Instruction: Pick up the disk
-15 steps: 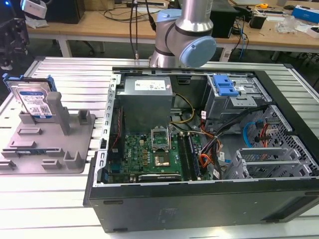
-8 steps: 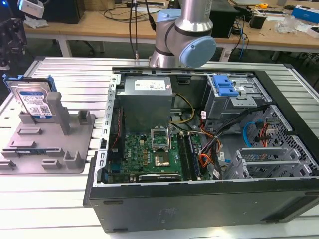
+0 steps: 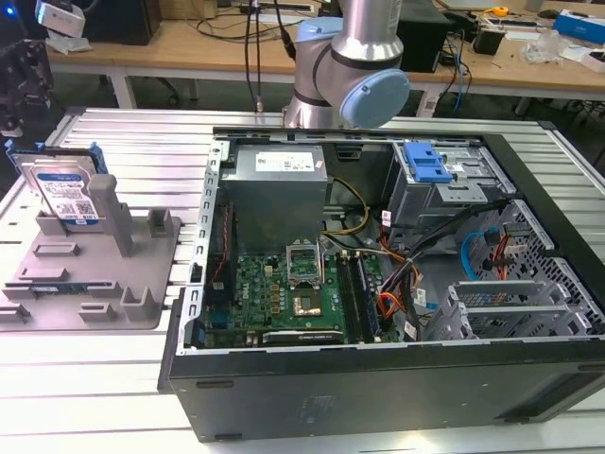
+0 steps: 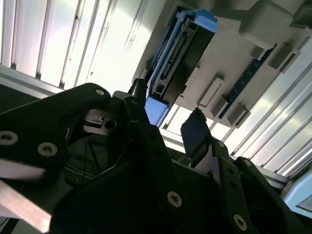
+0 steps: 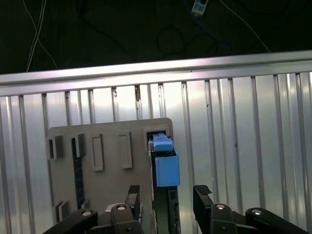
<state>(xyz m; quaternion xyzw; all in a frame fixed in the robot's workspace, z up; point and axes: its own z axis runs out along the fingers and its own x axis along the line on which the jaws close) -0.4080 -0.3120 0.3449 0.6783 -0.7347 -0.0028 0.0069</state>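
Disk: flat silver metal, white-and-blue label on its face, blue rails along its edges
Place: upright on edge in a slot of the grey holder, on the ribbed metal table, to the exterior view's left of the open computer case
Gripper: jaws stand apart, gripping nothing; in the first wrist view the disk's blue end lines up with the gap
Contact: fingers seem clear of the disk, though depth is hard to judge
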